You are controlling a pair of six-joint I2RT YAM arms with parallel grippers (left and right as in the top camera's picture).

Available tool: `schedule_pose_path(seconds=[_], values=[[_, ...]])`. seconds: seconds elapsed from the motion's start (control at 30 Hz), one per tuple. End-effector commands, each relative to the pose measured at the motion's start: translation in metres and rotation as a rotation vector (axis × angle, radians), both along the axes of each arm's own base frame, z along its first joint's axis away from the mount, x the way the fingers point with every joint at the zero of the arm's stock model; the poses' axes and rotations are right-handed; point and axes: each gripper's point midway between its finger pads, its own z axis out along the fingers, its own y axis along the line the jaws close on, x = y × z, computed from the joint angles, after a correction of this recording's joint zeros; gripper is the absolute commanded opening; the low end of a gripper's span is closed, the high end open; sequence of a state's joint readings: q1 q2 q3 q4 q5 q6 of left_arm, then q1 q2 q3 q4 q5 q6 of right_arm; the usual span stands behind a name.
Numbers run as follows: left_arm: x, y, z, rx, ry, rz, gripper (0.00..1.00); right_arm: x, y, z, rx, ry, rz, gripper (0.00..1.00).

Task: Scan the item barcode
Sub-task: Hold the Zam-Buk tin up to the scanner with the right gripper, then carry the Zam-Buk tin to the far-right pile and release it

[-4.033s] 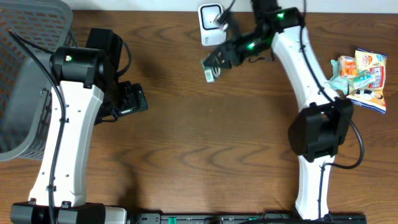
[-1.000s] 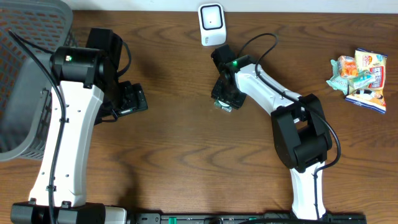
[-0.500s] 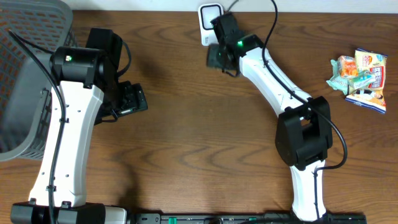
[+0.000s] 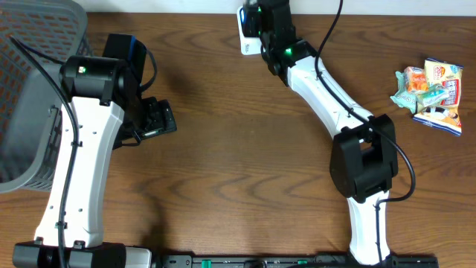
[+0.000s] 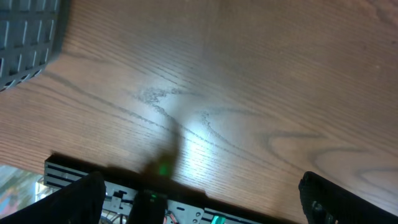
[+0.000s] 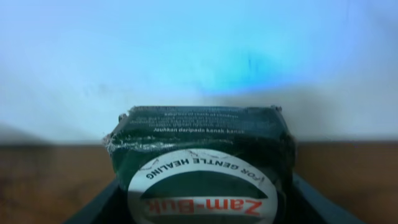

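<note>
1. Two arms stand at the wooden counter (image 4: pixel 238 171). The right arm (image 4: pixel 327 89) reaches up to the far edge, and the left arm (image 4: pixel 82 149) is bent on its own side.
2. Right fingers (image 6: pixel 93 202): pinching a dark green Zam-Buk box (image 6: pixel 205 149), with one finger at each side of it in the wrist view. A round white label with red lettering faces the camera and appears upside down. Small print runs along the box's top face.
3. Location of the box: held clear of the counter at the far edge, close up to the white scanner (image 4: pixel 246 43). In the overhead view the wrist partly covers the scanner. Whether box and scanner touch cannot be told.
4. Right wrist view: a pale surface with a blue glow fills the view behind the box.
5. Left fingers (image 5: pixel 81 199): spread wide with nothing between them and bare wood grain beneath. Overhead, they are well apart from the scanner.
6. A grey basket (image 4: pixel 30 89) sits at the left edge of the counter, beside the left arm.
7. Snack packets (image 4: pixel 430 93) lie in a heap at the right edge, well apart from both arms
</note>
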State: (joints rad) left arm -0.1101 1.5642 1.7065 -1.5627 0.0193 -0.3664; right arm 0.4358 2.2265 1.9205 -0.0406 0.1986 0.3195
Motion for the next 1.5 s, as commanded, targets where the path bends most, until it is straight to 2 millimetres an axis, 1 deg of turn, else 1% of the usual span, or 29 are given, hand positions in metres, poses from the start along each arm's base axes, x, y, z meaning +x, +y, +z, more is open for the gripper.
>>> schedule_pose_path(seconds=[0.0,0.07,0.17,0.27,0.3,0.37,0.43,0.53,0.73,0.77,0.83,0.93,1.0,1.07,1.13,1.17,1.2,1.3,1.37,1.47], values=[[0.0,0.003,-0.001,0.013,0.007,0.005,0.98,0.017,-0.001,-0.022,-0.088,-0.051,0.006,0.41],[0.0,0.003,-0.001,0.013,0.007,0.005,0.98,0.027,0.001,-0.026,-0.094,-0.107,0.01,0.38],[0.0,0.003,-0.001,0.013,0.007,0.005,0.98,0.037,0.003,-0.031,-0.093,-0.173,0.009,0.3],[0.0,0.003,-0.001,0.013,0.007,0.005,0.97,0.041,0.001,-0.039,-0.089,-0.182,0.003,0.3],[0.0,0.003,-0.001,0.013,0.007,0.005,0.98,0.042,0.0,-0.045,-0.092,-0.175,0.003,0.29],[0.0,0.003,-0.001,0.013,0.007,0.005,0.98,0.042,0.0,-0.049,-0.095,-0.168,0.003,0.29],[0.0,0.003,-0.001,0.013,0.007,0.005,0.98,0.042,0.0,-0.049,-0.096,-0.166,0.004,0.32],[0.0,0.003,-0.001,0.013,0.007,0.005,0.97,0.042,0.003,-0.05,-0.091,-0.165,0.019,0.33],[0.0,0.003,-0.001,0.013,0.007,0.005,0.98,0.038,0.006,-0.062,-0.075,-0.111,0.041,0.33],[0.0,0.003,-0.001,0.013,0.007,0.005,0.98,0.038,0.006,-0.062,-0.075,-0.109,0.041,0.34],[0.0,0.003,-0.001,0.013,0.007,0.005,0.98,0.037,0.005,-0.056,-0.074,-0.113,0.04,0.33],[0.0,0.003,-0.001,0.013,0.007,0.005,0.98,0.037,-0.005,-0.038,-0.072,-0.119,0.025,0.34],[0.0,0.003,-0.001,0.013,0.007,0.005,0.98,0.035,-0.017,-0.022,-0.074,-0.116,0.01,0.34],[0.0,0.003,-0.001,0.013,0.007,0.005,0.98,0.033,-0.037,-0.005,-0.082,-0.1,-0.015,0.34],[0.0,0.003,-0.001,0.013,0.007,0.005,0.98,0.028,-0.064,0.009,-0.097,-0.062,-0.048,0.35],[0.0,0.003,-0.001,0.013,0.007,0.005,0.98,0.024,-0.086,0.014,-0.111,-0.022,-0.075,0.34],[0.0,0.003,-0.001,0.014,0.006,0.005,0.98,0.02,-0.1,0.016,-0.12,0.006,-0.093,0.33],[0.0,0.003,-0.001,0.013,0.007,0.005,0.98,0.003,-0.158,0.014,-0.16,0.129,-0.165,0.34],[0.0,0.003,-0.001,0.013,0.007,0.005,0.98,-0.009,-0.195,0.008,-0.19,0.21,-0.209,0.36],[0.0,0.003,-0.001,0.013,0.007,0.005,0.98,-0.033,-0.258,-0.009,-0.232,0.351,-0.297,0.36]])
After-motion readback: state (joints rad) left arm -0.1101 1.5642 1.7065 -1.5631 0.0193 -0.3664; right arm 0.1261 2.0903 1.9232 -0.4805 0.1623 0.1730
